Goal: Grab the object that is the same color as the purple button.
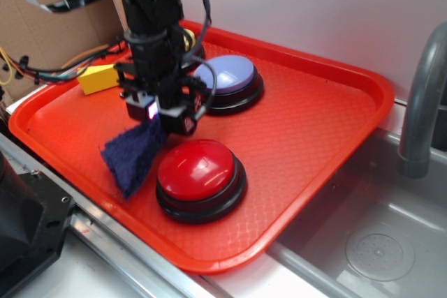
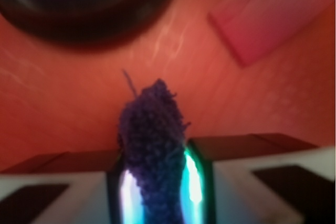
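A red plastic tray with a fine diamond texture sits on the counter, its raised rim running all the way round. On it, toward the near edge, stands a red dome button on a black base. A yellow block lies near the tray's far left corner. In the wrist view, a flat pink-red rectangle lies on the tray floor, blurred and set at an angle. To the right of the tray a steel sink drops away, its round drain showing, and a grey faucet curves up beside it. Brown cardboard stands behind, at the left.
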Controlling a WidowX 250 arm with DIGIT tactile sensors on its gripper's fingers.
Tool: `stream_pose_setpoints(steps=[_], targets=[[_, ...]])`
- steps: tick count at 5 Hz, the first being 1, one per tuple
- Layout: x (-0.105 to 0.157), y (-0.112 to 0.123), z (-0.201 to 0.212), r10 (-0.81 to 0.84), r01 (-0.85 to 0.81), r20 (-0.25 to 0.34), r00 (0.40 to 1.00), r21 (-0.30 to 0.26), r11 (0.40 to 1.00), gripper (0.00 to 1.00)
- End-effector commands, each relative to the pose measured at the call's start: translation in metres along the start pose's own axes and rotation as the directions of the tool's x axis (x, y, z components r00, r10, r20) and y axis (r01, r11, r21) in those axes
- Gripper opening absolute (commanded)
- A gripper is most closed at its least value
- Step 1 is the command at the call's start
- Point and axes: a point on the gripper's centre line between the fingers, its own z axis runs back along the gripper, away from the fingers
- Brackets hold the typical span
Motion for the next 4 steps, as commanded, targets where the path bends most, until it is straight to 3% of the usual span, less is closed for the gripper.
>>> stream_pose_setpoints(steps=[1, 3, 4], targets=[[0.014, 0.025, 0.078, -0.056, 0.055, -0.002, 0.998, -0.091, 0.994, 0.00], [0.014, 0.061, 0.127, 0.047, -0.040, 0.078, 0.996, -0.085, 0.996, 0.00], [0.015, 0.068, 0.129, 0.051, -0.045, 0.070, 0.996, -0.084, 0.995, 0.00]])
